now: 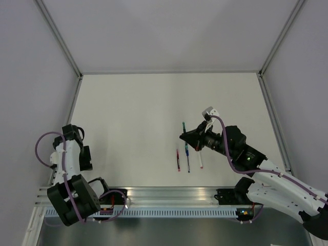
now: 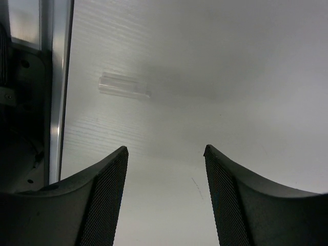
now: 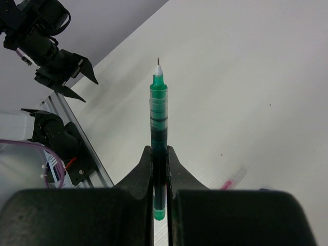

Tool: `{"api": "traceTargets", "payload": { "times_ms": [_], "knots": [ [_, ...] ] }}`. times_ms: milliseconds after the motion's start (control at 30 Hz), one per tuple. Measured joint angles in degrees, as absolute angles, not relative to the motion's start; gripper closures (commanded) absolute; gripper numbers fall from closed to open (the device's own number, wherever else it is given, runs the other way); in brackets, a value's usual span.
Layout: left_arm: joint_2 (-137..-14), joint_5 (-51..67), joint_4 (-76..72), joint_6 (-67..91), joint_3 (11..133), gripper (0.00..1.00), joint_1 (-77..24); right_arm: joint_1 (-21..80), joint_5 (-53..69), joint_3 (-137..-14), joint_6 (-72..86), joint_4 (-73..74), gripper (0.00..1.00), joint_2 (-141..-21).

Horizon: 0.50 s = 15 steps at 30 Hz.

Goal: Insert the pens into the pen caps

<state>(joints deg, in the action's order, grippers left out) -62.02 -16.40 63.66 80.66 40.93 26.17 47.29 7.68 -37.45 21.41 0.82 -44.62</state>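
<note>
My right gripper [image 1: 187, 137] is shut on the green pen [image 3: 159, 113] and holds it above the table. The pen stands between the fingers, its uncapped tip pointing away from the wrist. In the top view the green pen [image 1: 183, 128] sticks out of the jaws toward the far side. A red pen [image 1: 178, 160], a blue pen [image 1: 188, 162] and a white pen [image 1: 200, 160] lie side by side on the table just near of that gripper. My left gripper [image 2: 165, 154] is open and empty, low over the table at the far left. A small clear cap [image 2: 124, 86] lies ahead of it.
An aluminium rail [image 2: 60, 92] runs along the table's left edge beside the left gripper. The white pen's pink end [image 3: 233, 179] shows under the right gripper. White walls enclose the table on three sides.
</note>
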Motion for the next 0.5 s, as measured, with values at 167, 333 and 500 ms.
{"api": "traceTargets", "payload": {
  "times_ms": [167,333,500],
  "knots": [
    [-65.6,-15.6,64.5,87.5,40.6,0.26,26.2,47.3,7.7,-37.2,21.4,0.8,1.00,-45.8],
    [-65.4,-15.5,63.1,91.4,37.2,0.14,26.2,47.3,7.7,-37.1,21.4,0.8,1.00,-47.5],
    [-63.0,-18.2,62.4,93.0,37.0,0.12,26.2,47.3,7.6,-37.0,21.4,0.8,1.00,-48.2]
  ]
}}
